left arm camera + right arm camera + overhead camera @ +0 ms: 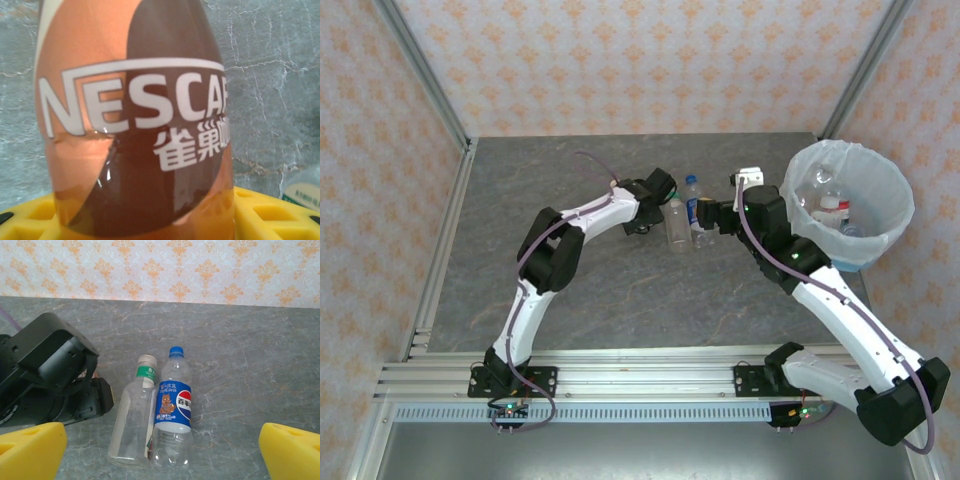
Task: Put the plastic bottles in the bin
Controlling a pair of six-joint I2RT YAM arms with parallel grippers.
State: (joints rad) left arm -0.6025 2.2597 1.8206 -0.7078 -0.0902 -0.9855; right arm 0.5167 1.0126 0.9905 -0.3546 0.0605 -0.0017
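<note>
Left gripper [145, 225] clenched on orange-and-brown-labelled Nescafé plastic bottle [135, 125], yellow pads [30, 220] against both sides. Right gripper [160, 450] spread wide, empty, facing clear green-labelled plastic bottle [132, 425] and clear blue-labelled plastic bottle [174, 410], lying touching on grey marbled table [620, 300]. Round light-blue bag-lined bin [895, 215] at far right, more bottles [830, 205] inside.

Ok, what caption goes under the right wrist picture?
Open right pincer facing a blue-capped bottle and a white-capped bottle, side by side on the table.

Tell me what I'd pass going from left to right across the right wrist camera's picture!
left arm → clear bottle with the green label → bottle with the blue cap → yellow finger
</note>
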